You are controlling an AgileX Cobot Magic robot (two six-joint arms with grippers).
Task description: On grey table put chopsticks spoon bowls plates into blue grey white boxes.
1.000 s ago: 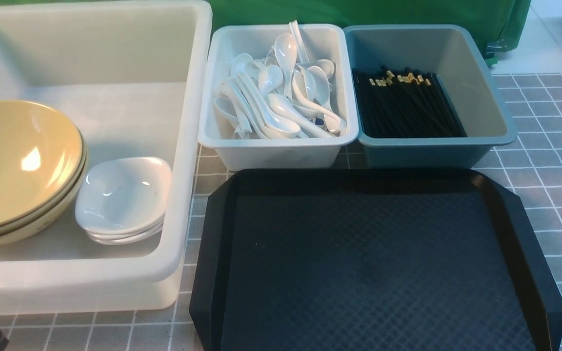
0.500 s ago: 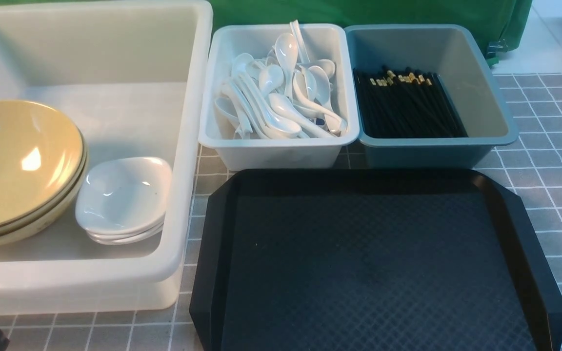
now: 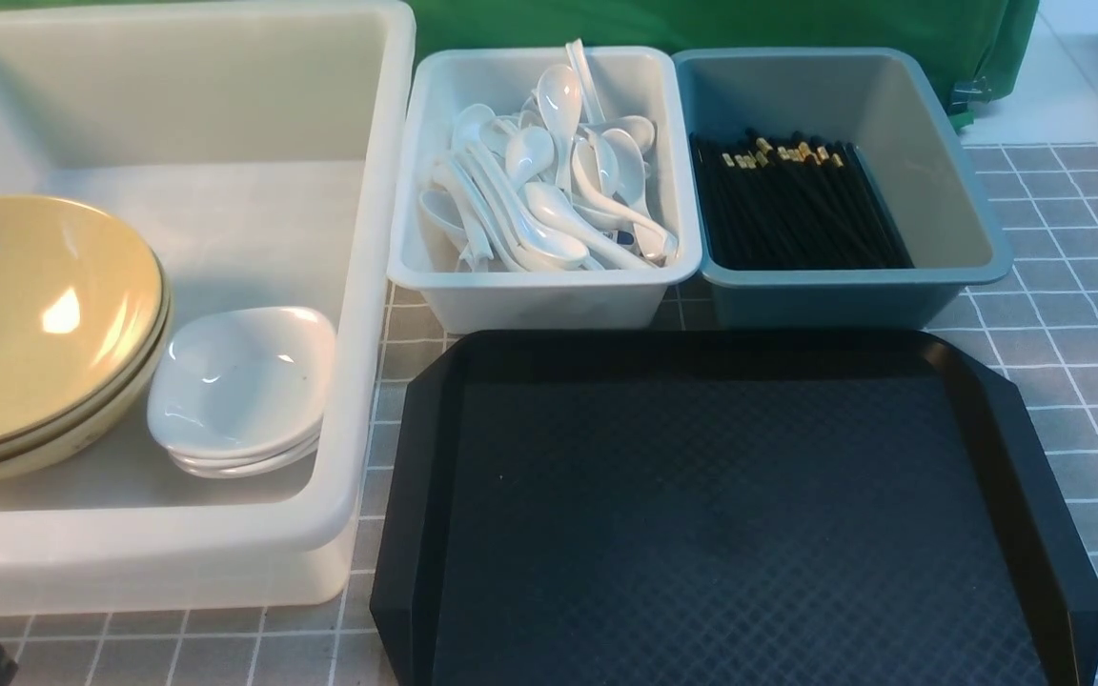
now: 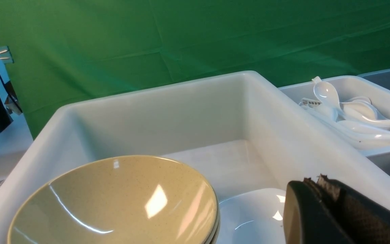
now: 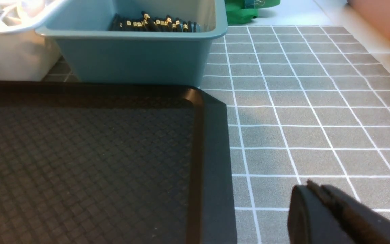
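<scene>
Stacked olive-yellow bowls (image 3: 34, 305) and stacked small white plates (image 3: 239, 381) sit in the large white tub (image 3: 358, 286). Several white spoons (image 3: 549, 191) fill the pale grey-white box (image 3: 549, 295). Black chopsticks (image 3: 797, 210) lie in the teal-blue box (image 3: 825, 300). In the left wrist view my left gripper (image 4: 317, 181) is shut and empty, at the tub's near side by the plates (image 4: 249, 217) and bowls (image 4: 113, 203). In the right wrist view my right gripper (image 5: 311, 186) is shut and empty over the grey table (image 5: 317, 112), right of the tray; it is out of the front view.
A black textured tray (image 3: 721, 514) lies bare in front of the two small boxes; its corner shows in the right wrist view (image 5: 80, 162). Grey tiled table (image 3: 1064, 305) shows right of the tray and teal box. A green cloth hangs behind the boxes.
The right gripper's dark tip, seen at the front view's lower right edge a second ago, has drawn back out of that view. Nothing else has moved.
</scene>
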